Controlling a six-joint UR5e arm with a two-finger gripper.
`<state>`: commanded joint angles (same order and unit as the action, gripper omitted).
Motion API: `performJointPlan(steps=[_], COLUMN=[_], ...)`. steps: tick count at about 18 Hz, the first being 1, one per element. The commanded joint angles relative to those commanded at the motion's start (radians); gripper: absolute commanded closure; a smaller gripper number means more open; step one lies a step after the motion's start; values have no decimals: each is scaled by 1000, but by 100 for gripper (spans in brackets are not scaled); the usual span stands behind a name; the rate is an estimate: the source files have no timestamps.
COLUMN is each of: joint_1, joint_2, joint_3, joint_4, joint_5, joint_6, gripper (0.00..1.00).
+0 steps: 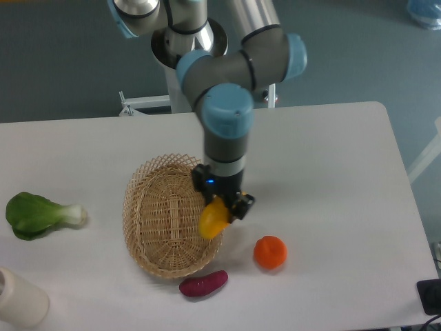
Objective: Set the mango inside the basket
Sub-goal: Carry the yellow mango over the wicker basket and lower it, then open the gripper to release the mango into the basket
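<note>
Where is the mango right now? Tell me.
The mango is held in the pincer over the basket's right rim, up-left of the orange.

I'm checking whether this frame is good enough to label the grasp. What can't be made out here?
- Gripper fingers: hidden by the wrist above and the mango; contact not visible.
- Mango: its upper end is covered by the gripper; whether it hangs above the basket rim or touches it is unclear from the single camera view.
- White object at the lower left: cut off by the frame edge.
- Dark item at the lower right: cut off, unidentifiable.
</note>
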<state>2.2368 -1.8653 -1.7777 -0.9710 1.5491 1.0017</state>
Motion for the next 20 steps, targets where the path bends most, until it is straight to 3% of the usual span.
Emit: performJointPlan(steps=[4, 7, 9, 11, 17, 20], joint_1=[-54, -72, -72, -72, -65, 19], joint_2=[3, -2, -3, 0, -2, 8], joint_3=[-58, -60, -62, -66, -52, -22], joint_4=[15, 17, 17, 15, 18, 17], joint_5=[29, 32, 32, 34, 32, 29], joint_6=[0, 0, 0, 0, -25, -8], gripper=[55, 41, 28, 0, 0, 0])
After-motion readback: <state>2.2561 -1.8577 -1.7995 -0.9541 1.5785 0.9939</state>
